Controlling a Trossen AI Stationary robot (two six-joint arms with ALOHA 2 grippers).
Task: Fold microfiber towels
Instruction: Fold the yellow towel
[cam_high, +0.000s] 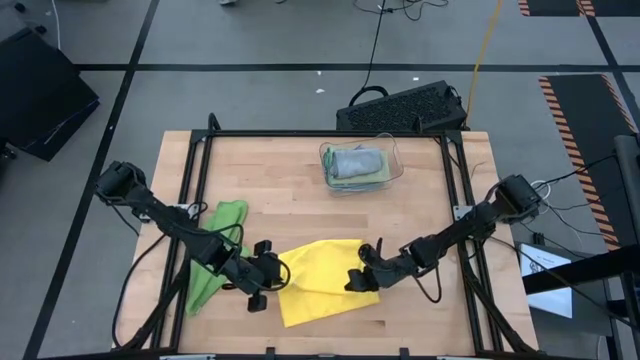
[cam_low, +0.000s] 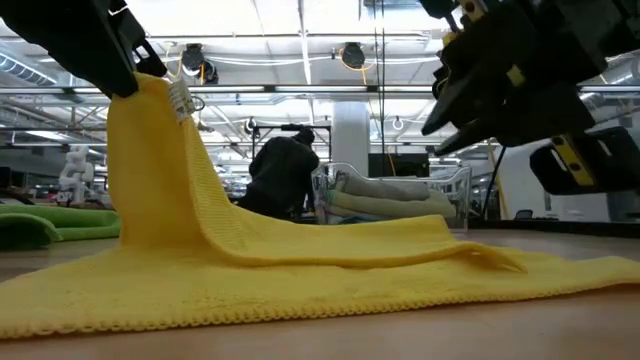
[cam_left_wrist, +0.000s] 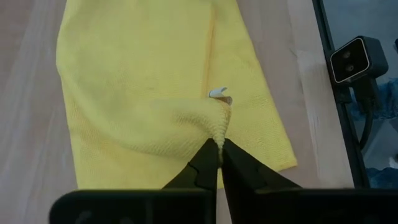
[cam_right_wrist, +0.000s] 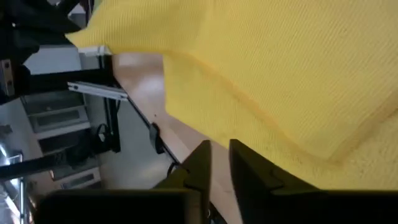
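Your left gripper pinches the yellow towel near the worktop's front edge, your right gripper hovers slightly parted over its other side, a green towel lies front-left, and the clear bin at the back edge holds folded towels.

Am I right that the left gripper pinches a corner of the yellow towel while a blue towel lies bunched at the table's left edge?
Not quite: the left gripper does pinch the yellow towel, but the bunched towel at the table's left edge is bright green, not blue, as the high view shows.
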